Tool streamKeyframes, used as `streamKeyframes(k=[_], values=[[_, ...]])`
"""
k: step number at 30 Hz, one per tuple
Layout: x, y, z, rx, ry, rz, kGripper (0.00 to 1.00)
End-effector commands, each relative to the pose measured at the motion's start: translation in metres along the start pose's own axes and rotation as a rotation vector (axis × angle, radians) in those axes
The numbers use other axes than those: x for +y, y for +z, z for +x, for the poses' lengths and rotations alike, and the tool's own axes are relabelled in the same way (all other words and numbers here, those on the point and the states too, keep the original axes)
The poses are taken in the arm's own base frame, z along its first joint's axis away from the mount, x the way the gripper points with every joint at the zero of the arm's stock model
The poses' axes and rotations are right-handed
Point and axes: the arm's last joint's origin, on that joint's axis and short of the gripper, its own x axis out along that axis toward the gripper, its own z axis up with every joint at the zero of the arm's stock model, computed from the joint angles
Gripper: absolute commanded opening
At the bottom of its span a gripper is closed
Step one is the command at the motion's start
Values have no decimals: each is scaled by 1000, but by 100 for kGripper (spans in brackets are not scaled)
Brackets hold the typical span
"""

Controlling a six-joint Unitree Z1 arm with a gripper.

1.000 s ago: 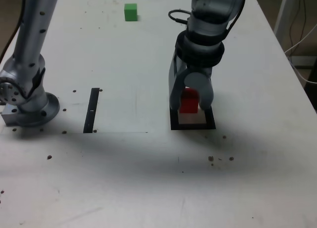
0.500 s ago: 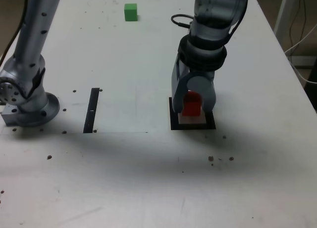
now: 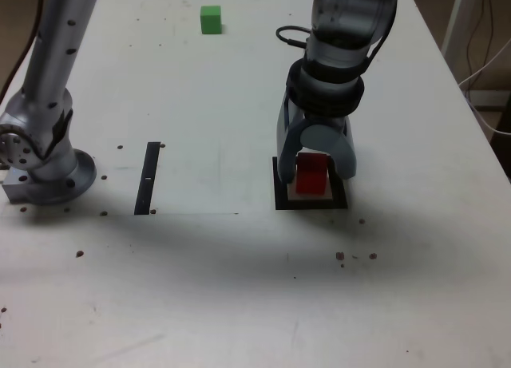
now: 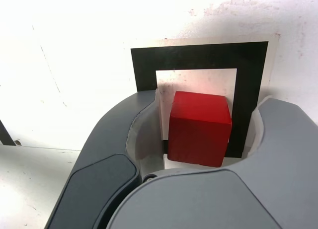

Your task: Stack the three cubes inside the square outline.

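A red cube (image 3: 311, 175) (image 4: 198, 127) sits on the pale centre of the black square outline (image 3: 281, 202) (image 4: 198, 55). My gripper (image 3: 316, 174) (image 4: 208, 105) stands straight over it, open, one jaw on each side of the cube. The wrist view shows a small gap between the cube and each jaw. A green cube (image 3: 211, 19) lies alone near the table's far edge, well to the exterior view's left of the gripper.
The arm's base (image 3: 44, 168) stands at the exterior view's left. A narrow black strip (image 3: 148, 178) lies between the base and the outline. Small dark specks dot the white table (image 3: 239, 288). Cables (image 3: 487, 65) hang past its right edge.
The gripper's jaws spread apart and let the red cube go. The green cube has not moved.
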Motion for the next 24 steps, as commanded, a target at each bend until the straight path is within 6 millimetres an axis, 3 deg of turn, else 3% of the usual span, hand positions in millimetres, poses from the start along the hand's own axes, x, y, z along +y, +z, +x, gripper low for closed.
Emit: streamKeyframes(k=[1, 15, 24], values=[[1, -1, 1, 4, -1, -2, 99], [24, -23, -10, 64, 25, 13, 99], [60, -17, -17, 49, 54, 53, 100]])
